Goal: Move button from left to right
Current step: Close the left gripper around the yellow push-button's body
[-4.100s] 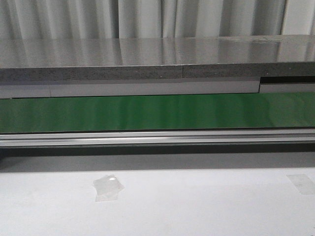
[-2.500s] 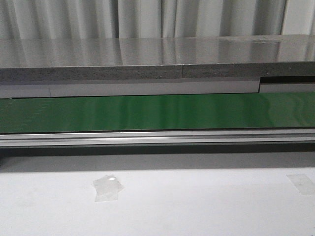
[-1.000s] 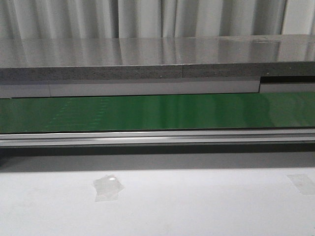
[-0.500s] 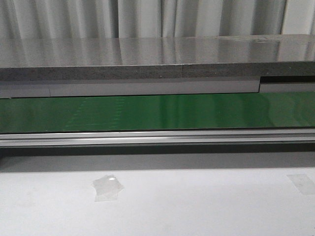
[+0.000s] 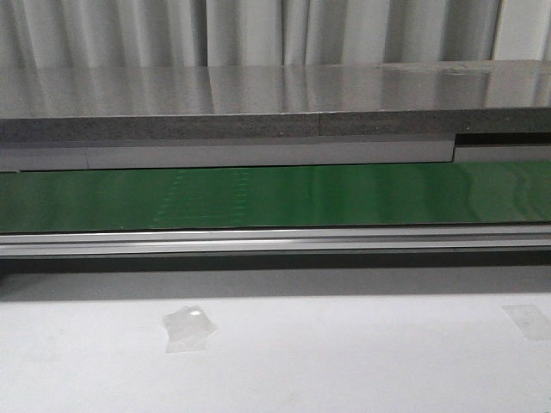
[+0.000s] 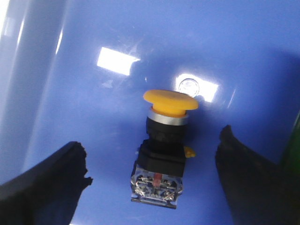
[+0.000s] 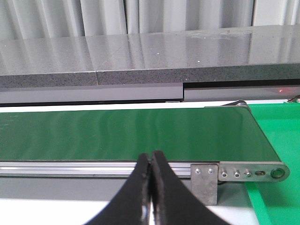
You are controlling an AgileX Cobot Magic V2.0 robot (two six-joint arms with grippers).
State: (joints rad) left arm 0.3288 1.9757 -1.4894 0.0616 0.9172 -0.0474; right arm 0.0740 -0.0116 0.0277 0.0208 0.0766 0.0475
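The button [image 6: 161, 154] lies on its side on the floor of a blue bin [image 6: 70, 93]. The left tool [image 6: 152, 173] hangs over it with fingers spread wide on either side, evidently lined up to grasp. The right tool [image 7: 150, 187] is pressed together, idle before the green conveyor belt [image 7: 131, 133].

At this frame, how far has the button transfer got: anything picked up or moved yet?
Nothing looks moved yet. The button lies on its side on a blue surface, between the spread fingers of the left gripper, which do not touch it. So the approach is in hand; grasping, lifting and carrying remain. The right gripper is closed and empty, facing the green conveyor belt.
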